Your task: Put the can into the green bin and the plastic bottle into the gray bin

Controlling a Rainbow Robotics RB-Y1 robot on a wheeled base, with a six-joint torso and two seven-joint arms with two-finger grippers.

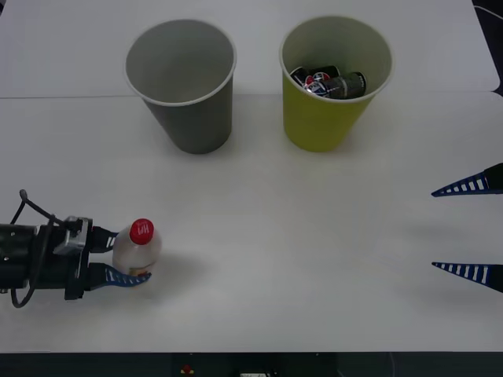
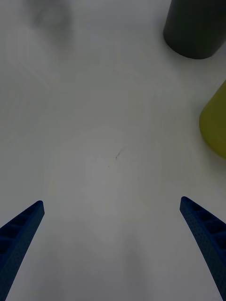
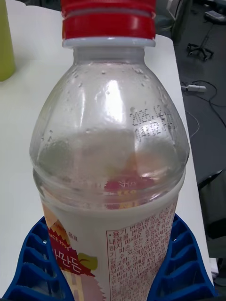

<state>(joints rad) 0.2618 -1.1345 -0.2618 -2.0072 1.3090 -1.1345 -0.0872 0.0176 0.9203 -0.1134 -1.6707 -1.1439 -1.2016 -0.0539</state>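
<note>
Well short of the gray bin [image 1: 182, 82], toward the robot and off to its left, is the bottle [image 1: 137, 250], held upright just above the white surface [image 1: 283, 236], red cap [image 1: 142, 231] up. Clamped around its lower body by the left tool [image 1: 126, 259], blue ribbed fingers [image 3: 35, 263] pressing the labelled part from both sides, as seen close in the left wrist view. Looks empty but for a few droplets, so likely light; stiff enough at the label band, more yielding at the clear dome above. Smooth plastic and slick label, so probably prone to slipping or twisting if tilted hard. Best held where now gripped, low on the straight-sided section, below the bulge, kept upright on the way.

Beside the gray bin, on the robot's right, sits the green bin [image 1: 330, 86] with dark cans [image 1: 330, 82] already inside; can part of the job judged done. Gray bin looks empty, still awaiting the bottle.

Far to the right of the gray bin and nearer the robot, right tool [image 1: 469, 229] hovers idle over bare surface, fingers wide apart, holding nothing.
</note>
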